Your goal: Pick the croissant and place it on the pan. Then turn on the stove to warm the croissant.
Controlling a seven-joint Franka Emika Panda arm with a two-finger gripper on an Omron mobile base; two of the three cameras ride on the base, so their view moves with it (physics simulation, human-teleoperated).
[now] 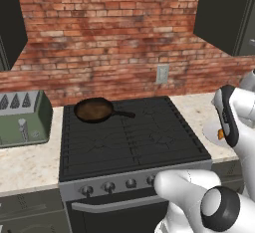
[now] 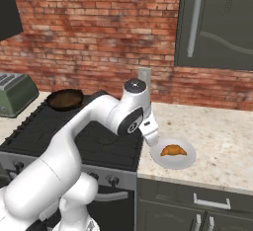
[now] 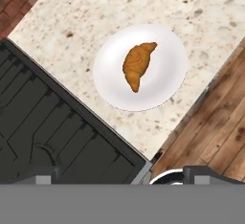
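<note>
Kitchen: stove [image 1: 129, 137], toaster [image 1: 22, 117] (brick wall [image 1: 109, 43])

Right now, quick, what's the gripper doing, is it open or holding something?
Gripper: open and holding nothing, above the counter; the croissant lies untouched on the white plate.

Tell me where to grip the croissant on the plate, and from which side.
Take the croissant across its thick middle, coming straight down from above. It lies flat and alone on the white plate on the counter, with its tapered ends pointing outward, so the fingers should probably close across the narrow width, not along the length. The end effector is open above it.
</note>
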